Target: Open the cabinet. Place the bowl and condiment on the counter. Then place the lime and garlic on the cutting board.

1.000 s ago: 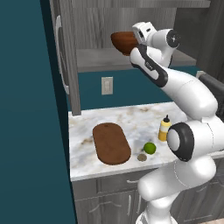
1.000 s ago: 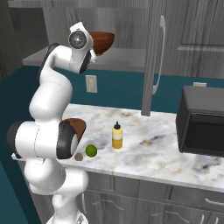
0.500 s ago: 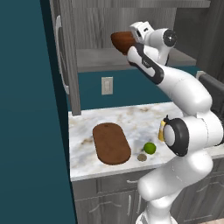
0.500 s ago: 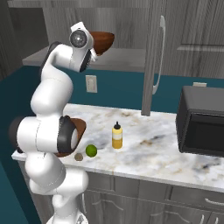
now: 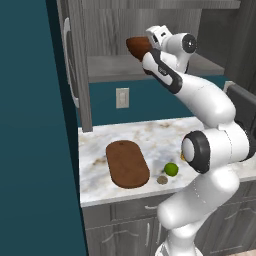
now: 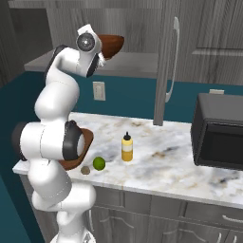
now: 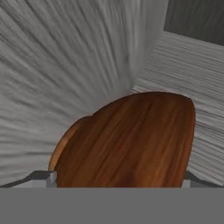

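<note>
The cabinet (image 5: pixel 75 60) stands open, its door swung out to the side (image 6: pixel 166 61). On its grey shelf (image 6: pixel 137 61) rests the dark wooden bowl (image 5: pixel 136 47) (image 6: pixel 112 44) (image 7: pixel 131 140). My gripper (image 5: pixel 149 47) (image 6: pixel 101 50) (image 7: pixel 116 179) is open right at the bowl, with one finger tip on each side of its near part. Down on the marble counter (image 6: pixel 166 161) stands the yellow condiment (image 6: pixel 126 147). The lime (image 5: pixel 171 169) (image 6: pixel 98 163) and the garlic (image 5: pixel 162 179) (image 6: pixel 85 170) lie just right of the oval cutting board (image 5: pixel 127 163).
A black microwave (image 6: pixel 218 137) sits on the counter to the right. A wall outlet (image 5: pixel 122 97) is below the shelf. The open door's edge and bar handle (image 6: pixel 173 57) hang over the counter. Drawer fronts (image 5: pixel 130 215) run below the counter edge.
The elbow and forearm have swung a little while the hand stays at the bowl. The jaws remain wide and the bowl has not moved.
</note>
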Motion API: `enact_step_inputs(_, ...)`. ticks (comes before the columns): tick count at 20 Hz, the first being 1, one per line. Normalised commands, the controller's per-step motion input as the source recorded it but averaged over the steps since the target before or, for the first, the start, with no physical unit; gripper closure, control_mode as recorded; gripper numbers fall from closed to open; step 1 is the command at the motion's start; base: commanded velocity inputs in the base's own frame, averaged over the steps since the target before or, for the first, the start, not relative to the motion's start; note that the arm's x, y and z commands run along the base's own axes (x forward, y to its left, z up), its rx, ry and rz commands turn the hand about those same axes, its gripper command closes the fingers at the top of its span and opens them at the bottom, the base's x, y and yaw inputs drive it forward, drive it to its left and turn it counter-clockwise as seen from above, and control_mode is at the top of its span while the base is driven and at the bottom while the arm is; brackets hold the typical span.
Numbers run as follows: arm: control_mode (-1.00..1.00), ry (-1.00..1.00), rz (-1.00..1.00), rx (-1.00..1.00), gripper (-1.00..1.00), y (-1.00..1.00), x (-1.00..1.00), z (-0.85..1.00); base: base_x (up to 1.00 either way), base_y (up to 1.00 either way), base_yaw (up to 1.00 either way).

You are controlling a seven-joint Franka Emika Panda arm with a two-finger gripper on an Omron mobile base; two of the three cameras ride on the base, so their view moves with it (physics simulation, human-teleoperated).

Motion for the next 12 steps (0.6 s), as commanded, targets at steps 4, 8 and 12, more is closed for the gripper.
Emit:
enact_step_inputs(4, -1.0, 0.0, 0.0, 0.0, -1.0, 0.03, 0.19, -0.04, 0.0, 0.0, 0.0)
enact_step_inputs(8, -1.0, 0.0, 0.0, 0.0, 1.0, 0.02, 0.11, -0.04, 0.0, 0.0, 0.0)
enact_step_inputs(12, -1.0, 0.03, 0.0, 0.01, 1.0, 0.0, 0.0, -0.11, 0.0, 0.0, 0.0)
